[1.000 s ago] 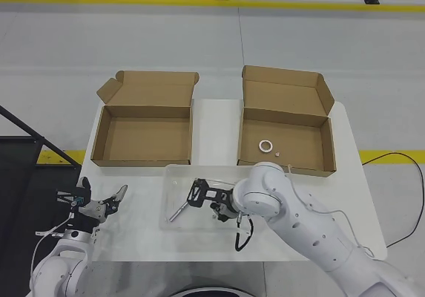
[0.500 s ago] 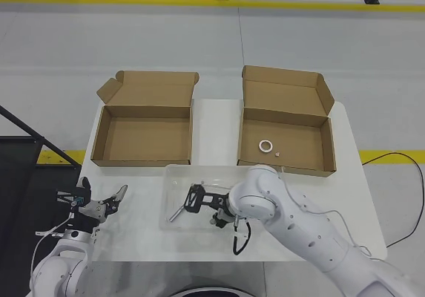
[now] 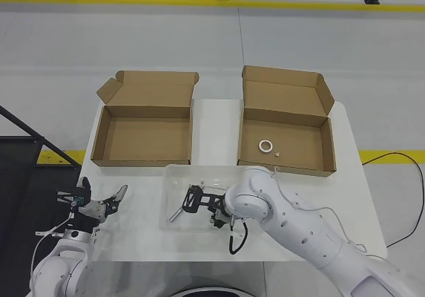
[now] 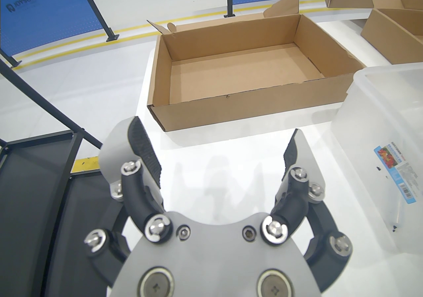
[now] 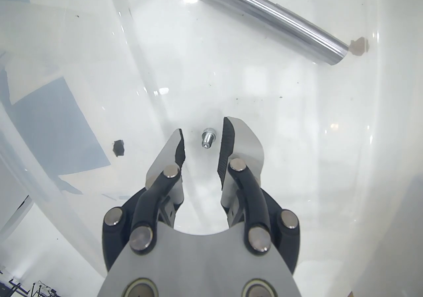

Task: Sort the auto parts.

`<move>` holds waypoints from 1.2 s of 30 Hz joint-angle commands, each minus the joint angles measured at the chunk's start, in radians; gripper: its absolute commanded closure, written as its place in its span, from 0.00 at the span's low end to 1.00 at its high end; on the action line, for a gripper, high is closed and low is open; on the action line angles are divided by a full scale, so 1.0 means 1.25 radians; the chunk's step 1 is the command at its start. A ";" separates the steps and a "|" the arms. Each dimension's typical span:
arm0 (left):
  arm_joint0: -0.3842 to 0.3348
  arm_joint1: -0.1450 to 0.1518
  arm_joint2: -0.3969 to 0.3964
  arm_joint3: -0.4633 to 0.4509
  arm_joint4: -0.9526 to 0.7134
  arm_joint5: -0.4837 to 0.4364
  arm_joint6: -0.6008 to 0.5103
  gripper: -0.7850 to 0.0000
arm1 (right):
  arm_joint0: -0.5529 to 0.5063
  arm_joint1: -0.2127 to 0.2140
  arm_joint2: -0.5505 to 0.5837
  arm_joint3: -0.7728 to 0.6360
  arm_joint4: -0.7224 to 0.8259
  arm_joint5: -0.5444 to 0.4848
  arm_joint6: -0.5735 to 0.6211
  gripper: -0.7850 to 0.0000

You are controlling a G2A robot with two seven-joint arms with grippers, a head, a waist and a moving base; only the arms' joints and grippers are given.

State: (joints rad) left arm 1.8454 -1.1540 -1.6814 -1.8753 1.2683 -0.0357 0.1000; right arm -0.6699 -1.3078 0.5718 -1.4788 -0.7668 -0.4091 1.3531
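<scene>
- The right gripper (image 5: pixel 203 129) is down inside the clear plastic bin (image 3: pixel 166 202), its fingers a narrow way apart and holding nothing.
- A small metal bolt (image 5: pixel 208 138) lies on the bin floor between the two fingertips, with a slim gap on each side.
- Past the fingertips, well beyond the bolt, a long metal tube (image 5: pixel 238 4) lies across the bin floor.
- A small dark chip (image 5: pixel 118 148) sits just outside one finger.
- The left gripper (image 4: pixel 214 139) hangs over the white table (image 3: pixel 219 119), spread wide and holding nothing.
- Straight ahead of the left gripper stands an open cardboard box (image 4: pixel 251 103); the bin wall is close at its side.
- Beyond the bin from the right gripper, a second cardboard box (image 3: pixel 329 145) holds a white ring (image 3: pixel 267 145) and a tiny pale part (image 3: pixel 278 153) beside it.
</scene>
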 commanded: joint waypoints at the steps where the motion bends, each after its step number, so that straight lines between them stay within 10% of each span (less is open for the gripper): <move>1: 0.000 0.000 0.000 0.000 0.000 0.000 0.000 0.00 | 0.003 -0.002 -0.002 0.005 0.000 0.002 -0.003 1.00; 12: 0.000 0.000 0.000 0.000 0.000 0.000 0.000 0.00 | 0.001 0.015 0.063 -0.038 -0.012 0.017 -0.037 1.00; 36: 0.000 0.000 0.000 0.000 0.000 0.000 0.000 0.00 | -0.173 0.126 0.642 -0.257 0.194 -0.077 -0.355 1.00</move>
State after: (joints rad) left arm 1.8454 -1.1540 -1.6814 -1.8753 1.2683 -0.0357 0.1000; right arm -0.8831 -1.1517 1.3577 -1.7958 -0.5388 -0.5151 0.9197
